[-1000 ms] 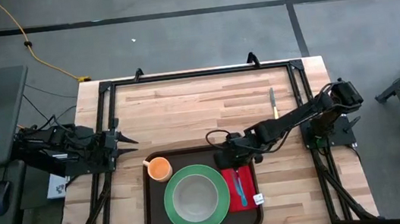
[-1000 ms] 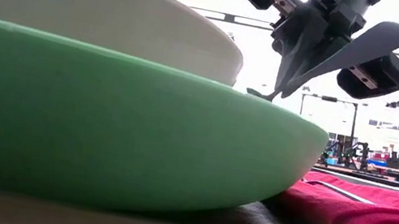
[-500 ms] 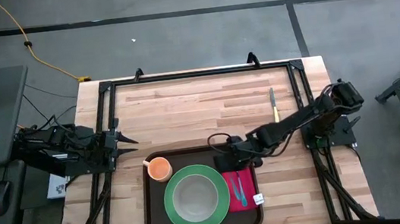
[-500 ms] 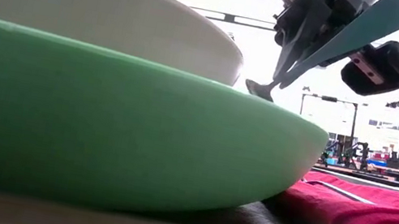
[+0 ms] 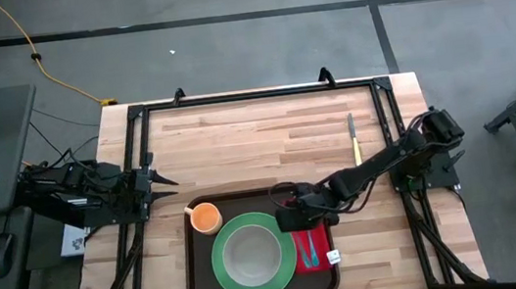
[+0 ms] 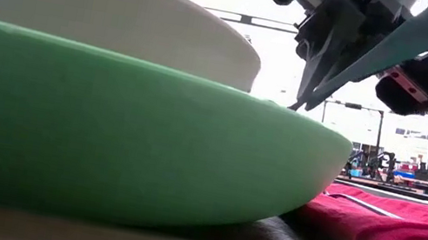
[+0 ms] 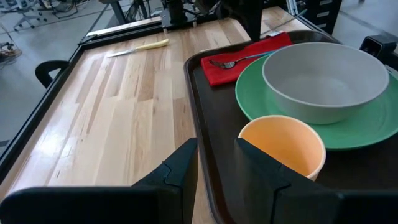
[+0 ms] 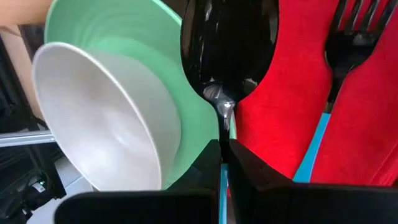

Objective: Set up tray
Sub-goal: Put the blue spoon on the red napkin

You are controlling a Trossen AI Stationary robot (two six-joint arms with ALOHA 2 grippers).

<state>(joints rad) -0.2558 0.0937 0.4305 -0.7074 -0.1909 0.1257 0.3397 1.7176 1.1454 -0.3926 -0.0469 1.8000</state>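
- Dark brown plastic tray (image 5: pixel 193 271) at the near edge of the desk (image 5: pixel 237 137), already well stocked: green plate (image 5: pixel 248 255) in the middle with a white bowl (image 5: pixel 249 253) on it, orange cup (image 5: pixel 206 216) in the tray's far left corner, red napkin (image 5: pixel 314 246) at the right end.
- Fork (image 8: pixel 348 37) lying on the napkin, teal handle toward the near side.
- Right claw (image 5: pixel 292 217) low over the seam between plate and napkin, pinching a teal-handled spoon (image 8: pixel 227 43) by its neck; dark bowl of the spoon hanging above the plate's edge and the red cloth. Likely still to do: set the spoon down beside the fork.
- Knife (image 5: pixel 352 131) out on bare wood, well beyond the tray near the right rail; probably the last piece left to fetch.
- Left claw (image 5: pixel 159 181) parked at the left rail, holding nothing, fingers a little spread.
- Hard to make out: from table height, plate and bowl fill most of the frame and hide the tray floor; whether the spoon tip touches anything not readable. Small white tag on the napkin's near corner, nature unclear.
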